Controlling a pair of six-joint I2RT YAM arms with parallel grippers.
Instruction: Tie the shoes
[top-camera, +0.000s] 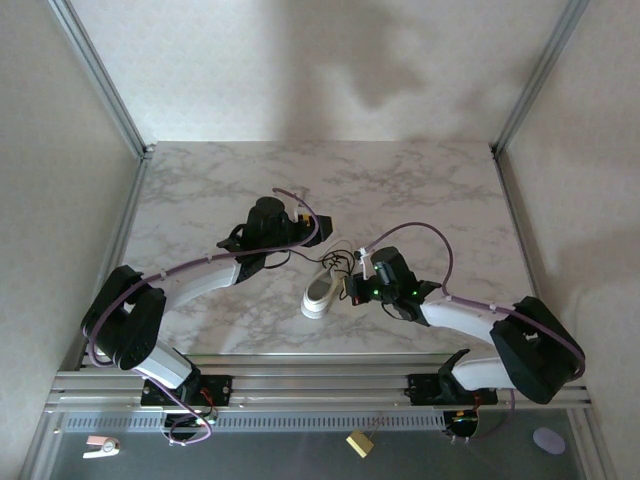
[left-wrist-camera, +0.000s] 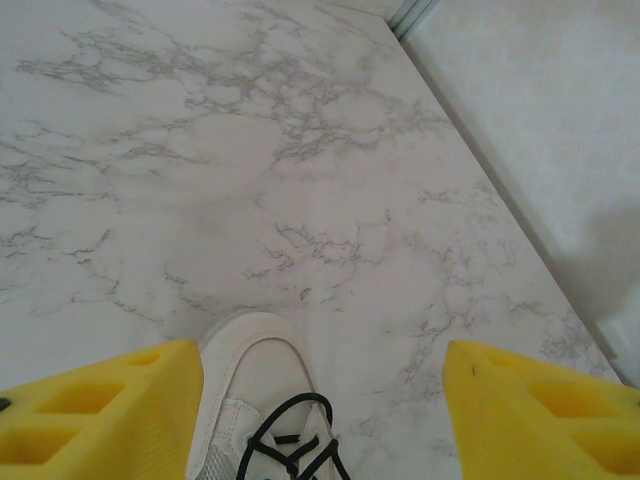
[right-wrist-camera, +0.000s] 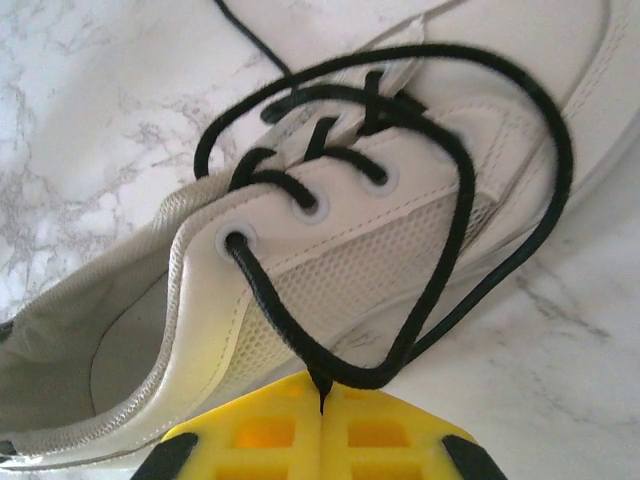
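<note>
Sneaker (top-camera: 322, 292), white, lies on the marble table (top-camera: 430, 190), near the middle of the near edge and between our two arms. We see our right end effector (right-wrist-camera: 322, 412) closed tight on a loop of the black laces (right-wrist-camera: 455, 230), just beside the sneaker's mesh side. Our left end effector (left-wrist-camera: 322, 385) hangs spread wide by the sneaker's toe, holding nothing.

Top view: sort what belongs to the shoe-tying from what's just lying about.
Job: sneaker, laces, left gripper (open, at the toe), right gripper (pinching the laces).
Lying about: pale clip, tan block, purple disc, all on the near ledge.
</note>
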